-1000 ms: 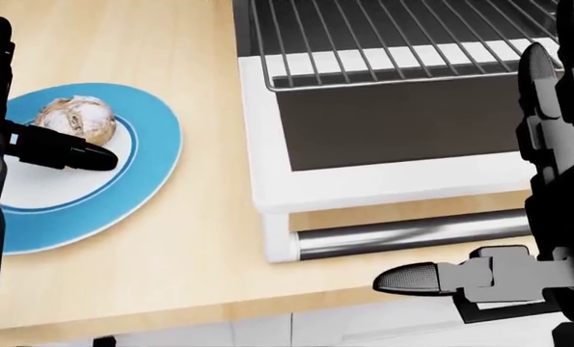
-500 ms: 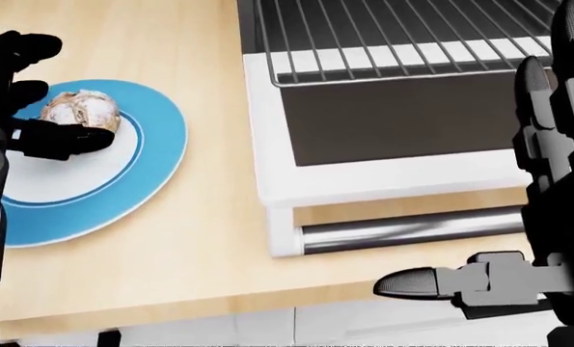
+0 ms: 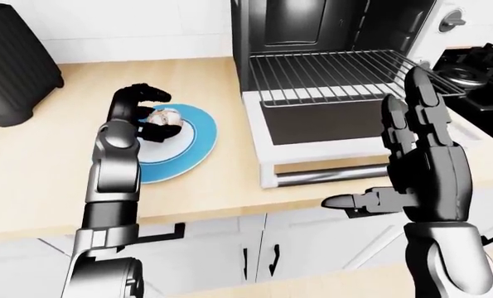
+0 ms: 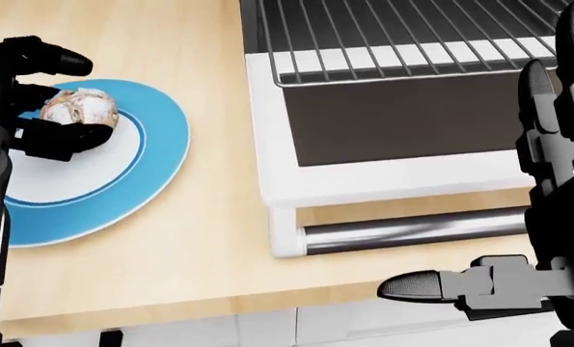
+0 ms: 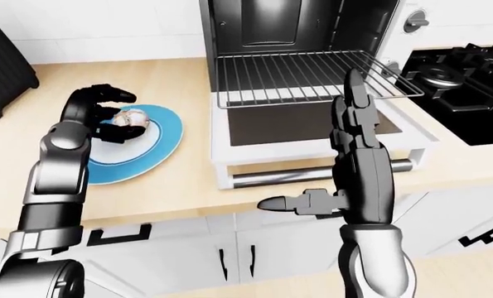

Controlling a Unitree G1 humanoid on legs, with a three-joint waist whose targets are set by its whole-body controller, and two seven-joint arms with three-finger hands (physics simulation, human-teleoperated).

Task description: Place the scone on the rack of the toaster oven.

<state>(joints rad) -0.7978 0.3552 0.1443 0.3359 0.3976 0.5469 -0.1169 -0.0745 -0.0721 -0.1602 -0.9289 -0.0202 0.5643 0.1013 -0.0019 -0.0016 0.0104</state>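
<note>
Head view: left hand (image 4: 38, 97) curls around scone (image 4: 79, 108) on plate (image 4: 142, 173), fingers not fully closed.

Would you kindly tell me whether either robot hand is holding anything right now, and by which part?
The left robot hand curls around the scone, still on the plate; whether it grips cannot be told. The right robot hand holds nothing.

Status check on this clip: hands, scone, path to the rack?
Left robot hand curled about scone, still on blue plate; grip not confirmed. Right robot hand open, idle. Oven door down, rack pulled out, unobstructed.
</note>
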